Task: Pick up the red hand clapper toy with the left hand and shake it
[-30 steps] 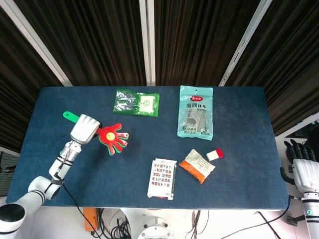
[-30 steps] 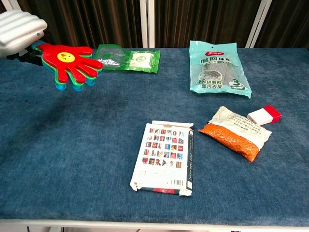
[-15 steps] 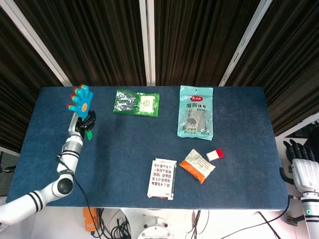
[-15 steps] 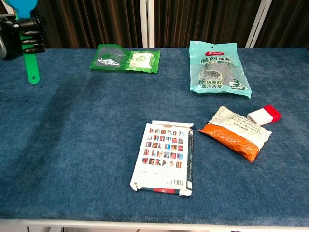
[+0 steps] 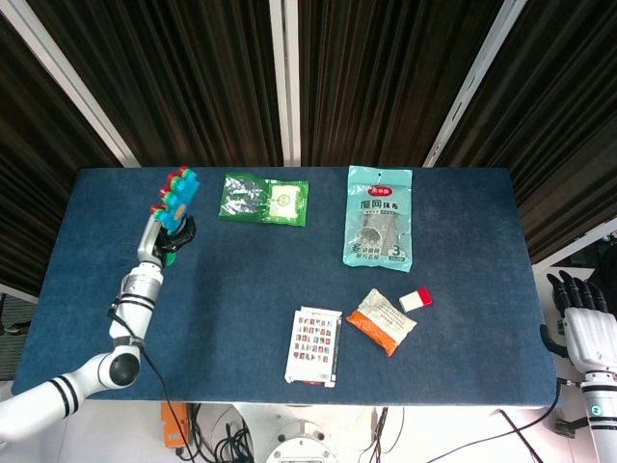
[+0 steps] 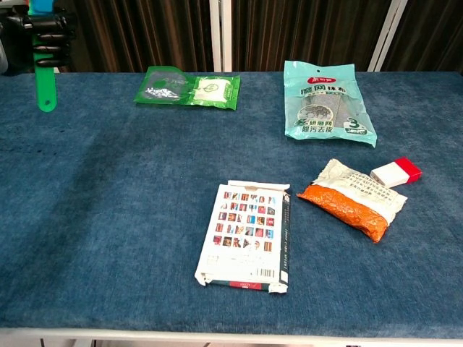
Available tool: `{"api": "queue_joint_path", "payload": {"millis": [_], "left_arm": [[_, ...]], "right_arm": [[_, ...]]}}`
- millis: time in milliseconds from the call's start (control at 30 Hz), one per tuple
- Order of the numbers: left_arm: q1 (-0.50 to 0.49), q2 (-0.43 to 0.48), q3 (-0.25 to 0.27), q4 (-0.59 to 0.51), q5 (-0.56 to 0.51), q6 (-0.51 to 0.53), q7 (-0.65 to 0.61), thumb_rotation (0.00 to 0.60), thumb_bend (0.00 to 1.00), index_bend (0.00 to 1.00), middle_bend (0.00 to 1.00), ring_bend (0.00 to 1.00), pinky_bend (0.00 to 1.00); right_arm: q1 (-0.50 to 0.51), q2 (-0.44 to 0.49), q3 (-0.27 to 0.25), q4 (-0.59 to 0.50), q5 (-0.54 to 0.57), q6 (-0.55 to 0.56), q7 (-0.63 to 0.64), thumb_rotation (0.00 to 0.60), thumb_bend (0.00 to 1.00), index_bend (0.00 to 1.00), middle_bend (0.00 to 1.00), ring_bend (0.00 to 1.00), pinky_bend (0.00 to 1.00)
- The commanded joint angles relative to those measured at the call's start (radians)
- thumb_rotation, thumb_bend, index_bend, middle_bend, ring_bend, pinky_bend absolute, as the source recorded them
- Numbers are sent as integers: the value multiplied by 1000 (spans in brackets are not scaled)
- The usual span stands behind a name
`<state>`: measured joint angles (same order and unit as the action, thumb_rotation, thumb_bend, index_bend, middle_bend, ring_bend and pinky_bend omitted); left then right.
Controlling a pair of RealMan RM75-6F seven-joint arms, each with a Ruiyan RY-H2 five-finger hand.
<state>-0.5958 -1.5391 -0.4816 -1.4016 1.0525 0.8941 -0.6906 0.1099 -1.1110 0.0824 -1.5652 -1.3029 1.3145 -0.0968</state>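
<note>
Your table (image 5: 241, 318) carries a teal pouch (image 5: 378, 216) marked with a large "3", its other print too small to read, a green packet (image 5: 263, 199) and a card box (image 5: 314, 347). Your left hand (image 5: 172, 230) is clenched around the clapper (image 5: 175, 195), raised above the far left corner with its green handle hanging below your grip. It looks light, stiff plastic; grip the handle so the palms flap freely. Your right hand (image 5: 581, 318) hangs off-table; its fingers are open.

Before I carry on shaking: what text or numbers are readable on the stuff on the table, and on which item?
"3": on the teal packet, lower right corner; its Chinese heading is too blurred to read.
Green pouch: label unreadable.
Orange snack bag: print too small.
Picture card box: print too small.
</note>
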Motion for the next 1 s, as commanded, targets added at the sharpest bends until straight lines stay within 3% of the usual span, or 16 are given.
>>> {"api": "queue_joint_path", "payload": {"millis": [33,100,167,300,567,733,833,900,1000], "left_arm": [[-85,-84,303,327,541,256,376,600,643,1000,1000,1000,1000],[-115,-80,377,383,621,225,407,600,637,1000,1000,1000,1000],[-138,-66,420,398,660,187,437,600,635,1000,1000,1000,1000],[-146,-79,433,417,659,186,511,600,629,1000,1000,1000,1000],[-105,-128,317,389,474,227,504,600,629,1000,1000,1000,1000],[-61,-242,162,384,264,309,549,600,627,1000,1000,1000,1000],[-51,-275,78,343,115,274,560,600,633,1000,1000,1000,1000],[-51,-275,52,325,58,255,591,600,636,1000,1000,1000,1000],[-52,-287,73,356,71,282,643,600,634,1000,1000,1000,1000]], "right_arm": [[-1,0,0,3,1,-1,3,600,327,0,0,0,0],[-1,0,-1,5,-2,0,9,600,327,0,0,0,0],[-2,1,-2,7,-10,4,19,600,327,0,0,0,0],[-5,1,-3,13,-12,8,24,600,327,0,0,0,0],[-3,-1,0,16,-2,0,24,600,327,0,0,0,0],[-2,-4,-2,19,0,-6,23,600,327,0,0,0,0],[-3,-2,-2,19,2,-5,22,600,327,0,0,0,0],[-4,0,-1,19,5,-6,22,600,327,0,0,0,0],[-2,-1,-1,21,8,-11,22,600,327,0,0,0,0]]}}
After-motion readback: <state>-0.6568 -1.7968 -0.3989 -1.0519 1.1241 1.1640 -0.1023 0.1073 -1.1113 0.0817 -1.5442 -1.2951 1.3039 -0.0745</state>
